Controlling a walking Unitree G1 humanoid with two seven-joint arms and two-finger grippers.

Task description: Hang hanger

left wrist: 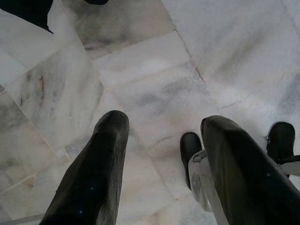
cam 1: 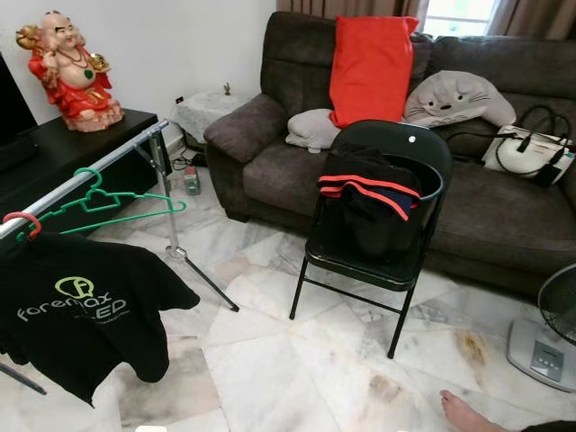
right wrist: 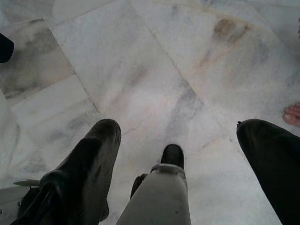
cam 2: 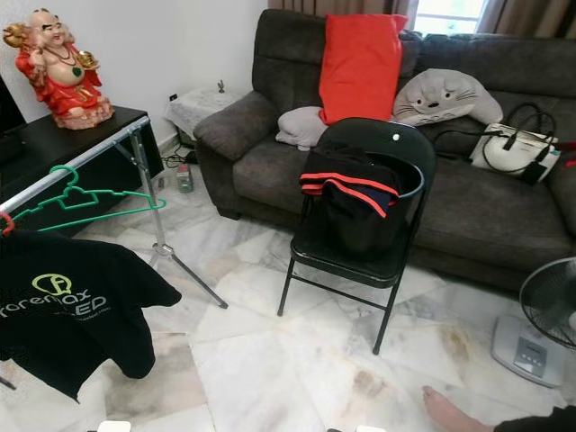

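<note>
An empty green hanger (cam 1: 101, 203) hangs on the silver clothes rail (cam 1: 85, 173) at the left. Beside it, a red hanger (cam 1: 22, 221) on the same rail carries a black T-shirt (cam 1: 81, 306) with a green logo. A black garment with red stripes (cam 1: 371, 200) hangs out of a black bucket on a black folding chair (cam 1: 423, 153) in the middle of the room. My left gripper (left wrist: 166, 124) hangs open over the marble floor, holding nothing. My right gripper (right wrist: 180, 129) is likewise open and empty above the floor.
A dark sofa (cam 1: 486, 211) with a red cushion (cam 1: 371, 67) and a white handbag (cam 1: 526, 148) stands behind the chair. A red statue (cam 1: 67, 67) sits on a black cabinet at left. A fan (cam 1: 562, 306), a scale (cam 1: 540, 351) and a person's foot (cam 1: 463, 414) are at right.
</note>
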